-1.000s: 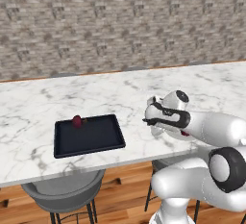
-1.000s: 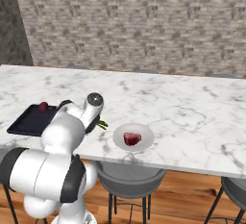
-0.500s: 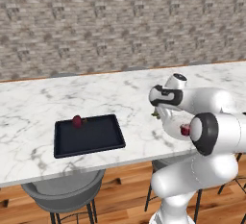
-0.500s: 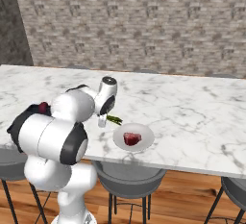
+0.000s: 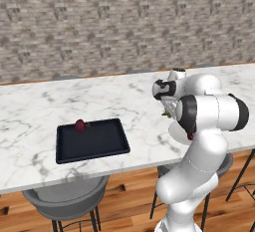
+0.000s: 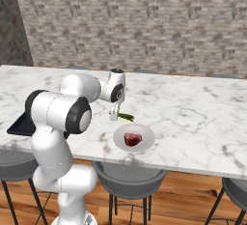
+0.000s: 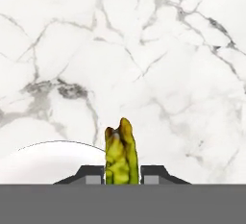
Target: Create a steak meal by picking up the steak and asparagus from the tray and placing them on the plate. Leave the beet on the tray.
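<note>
On the counter (image 6: 193,113), the tray (image 5: 92,141) near the front edge carries just the beet (image 5: 79,125), and the plate (image 6: 133,137) at the front edge already bears the steak (image 6: 132,139). The claw (image 6: 114,115) hangs just behind the plate, clamped tight on the asparagus (image 6: 126,117). The carry step looks nearly done; next it should move forward over the plate, lower and release.

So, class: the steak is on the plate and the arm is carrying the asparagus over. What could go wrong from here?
1. The gripper, shut on the asparagus, hangs beside the plate, not over it; releasing now would likely drop it on the counter.
2. The stalk could land on the steak and roll off.
</note>
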Robot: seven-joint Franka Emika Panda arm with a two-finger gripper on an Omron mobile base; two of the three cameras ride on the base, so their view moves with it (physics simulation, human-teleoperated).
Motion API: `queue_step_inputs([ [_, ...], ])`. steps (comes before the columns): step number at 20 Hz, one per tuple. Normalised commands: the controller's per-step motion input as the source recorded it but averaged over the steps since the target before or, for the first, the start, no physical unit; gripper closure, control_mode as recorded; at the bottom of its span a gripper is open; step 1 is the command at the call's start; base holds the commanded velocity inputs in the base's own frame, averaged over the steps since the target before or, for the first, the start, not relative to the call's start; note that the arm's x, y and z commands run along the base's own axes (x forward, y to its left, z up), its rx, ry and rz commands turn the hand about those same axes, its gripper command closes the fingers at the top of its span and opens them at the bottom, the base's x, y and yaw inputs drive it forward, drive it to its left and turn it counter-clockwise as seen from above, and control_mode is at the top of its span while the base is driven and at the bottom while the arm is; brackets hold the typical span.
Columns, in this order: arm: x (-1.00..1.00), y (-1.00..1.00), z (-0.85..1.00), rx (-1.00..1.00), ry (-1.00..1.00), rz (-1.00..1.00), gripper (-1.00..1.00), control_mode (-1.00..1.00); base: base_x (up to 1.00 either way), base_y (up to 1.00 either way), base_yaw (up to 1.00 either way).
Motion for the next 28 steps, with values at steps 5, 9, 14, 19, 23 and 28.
queue_step_inputs([
  [5,0.05,-0.51,-0.41,-0.05,0.01,0.00,1.00,-1.00,0.00,0.00,0.00],
  [9,0.00,-0.23,-0.45,0.00,-0.01,0.00,1.00,-1.00,0.00,0.00,0.00],
  [14,0.00,-0.01,-0.37,0.00,-0.05,0.00,1.00,-1.00,0.00,0.00,0.00],
  [19,0.00,-0.05,-0.32,0.00,-0.05,0.02,1.00,-1.00,0.00,0.00,0.00],
  [23,-0.02,-0.13,-0.23,0.00,-0.02,0.03,1.00,-1.00,0.00,0.00,0.00],
  [28,-0.30,-0.13,-0.12,0.00,-0.05,0.04,1.00,-1.00,0.00,0.00,0.00],
])
